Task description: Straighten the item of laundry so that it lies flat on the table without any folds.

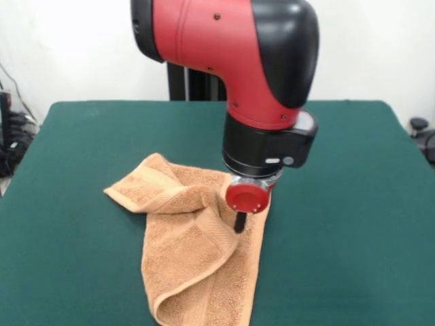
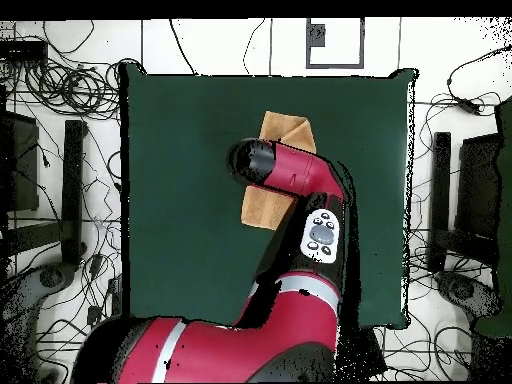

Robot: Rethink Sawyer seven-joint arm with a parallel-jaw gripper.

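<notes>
While folded, towel (image 1: 197,251) runs lengthwise from robot toward camera.

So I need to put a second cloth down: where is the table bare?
The table is bare on both sides of the towel and behind it, toward the pedestal. The middle is crowded: the gripper is down on the crumpled towel.

Light orange-tan terry hand towel (image 1: 197,251) with a plain woven band, lying on dark green felt worktop (image 1: 353,224). Red and black arm (image 1: 231,47), red disc above black fingers (image 1: 239,223).
</notes>
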